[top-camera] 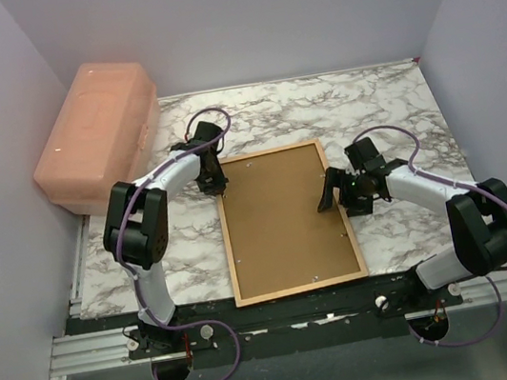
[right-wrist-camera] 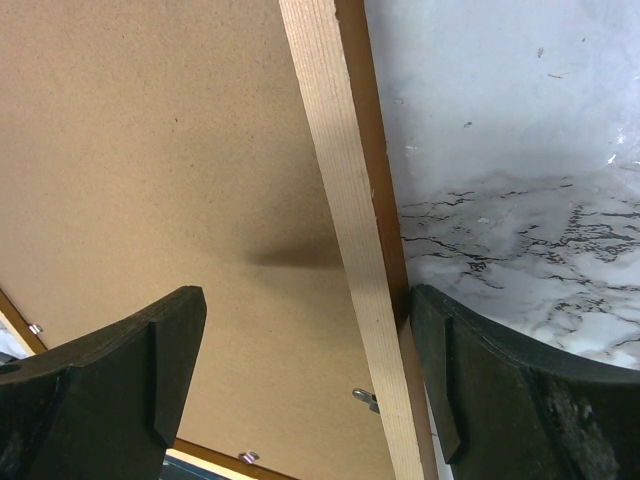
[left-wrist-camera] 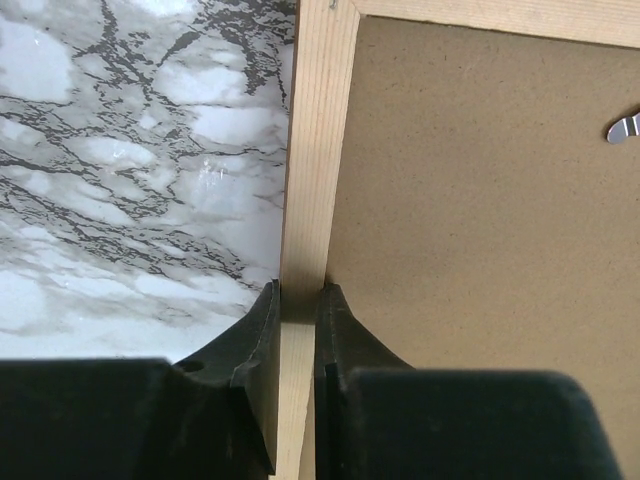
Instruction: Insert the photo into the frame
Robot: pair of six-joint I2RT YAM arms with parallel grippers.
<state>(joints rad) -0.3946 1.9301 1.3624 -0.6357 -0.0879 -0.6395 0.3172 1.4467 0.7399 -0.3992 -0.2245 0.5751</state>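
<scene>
Your left gripper (left-wrist-camera: 298, 300) clamps the frame's (top-camera: 298, 290) left rail near the far corner. Your right gripper (right-wrist-camera: 305, 300) gapes astride the right rail, outer finger (right-wrist-camera: 500, 400) perhaps touching. The frame lies back-up on the table (top-camera: 386, 111); box (top-camera: 95, 133) well off left.

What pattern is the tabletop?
White marble with dark grey veining; the tabletop shows best in the left wrist view.

The frame (left-wrist-camera: 305, 150) is pale, fine-grained bare wood, its backing board (left-wrist-camera: 480, 200) matt brown fibreboard, the table (left-wrist-camera: 130, 150) glossy marble-patterned, the box (top-camera: 94, 128) pink plastic.
</scene>
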